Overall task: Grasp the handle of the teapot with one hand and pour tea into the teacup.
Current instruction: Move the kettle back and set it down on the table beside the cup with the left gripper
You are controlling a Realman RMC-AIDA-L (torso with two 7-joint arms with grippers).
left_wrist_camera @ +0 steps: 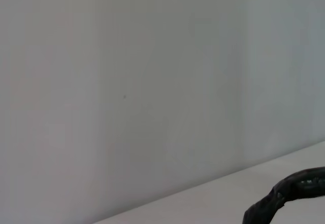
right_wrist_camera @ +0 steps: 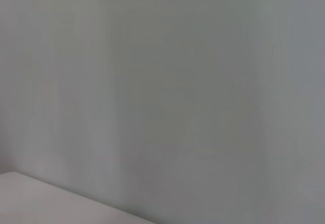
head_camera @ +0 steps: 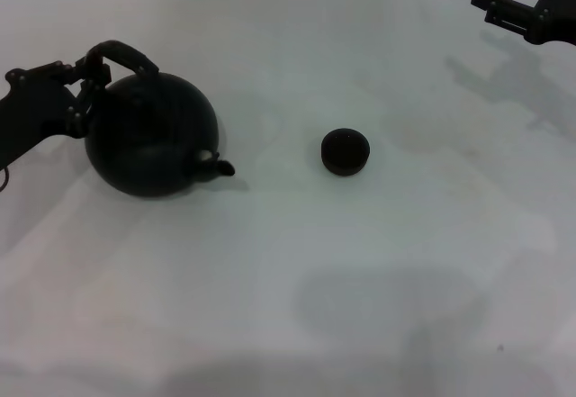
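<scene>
1. Matte-black, round and large, the teapot [head_camera: 151, 136] sits on the left part of the white bench [head_camera: 378, 271], turned so that its short spout [head_camera: 219, 168] points toward the middle of the bench.
2. Its arched handle [head_camera: 121, 55] rises at the pot's far upper left; a dark wrapped piece of it [left_wrist_camera: 284, 196] also shows in the left wrist view.
3. At that handle is the left tool [head_camera: 87, 77], reaching in from the left edge with its fingers clamped on the hoop.
4. To the right of the spout, well apart from it, stands the small dark teacup [head_camera: 345, 152], upright near the bench's centre.
5. Far off in the upper right corner hangs the right tool [head_camera: 511, 8], its fingers spread and holding nothing.
</scene>
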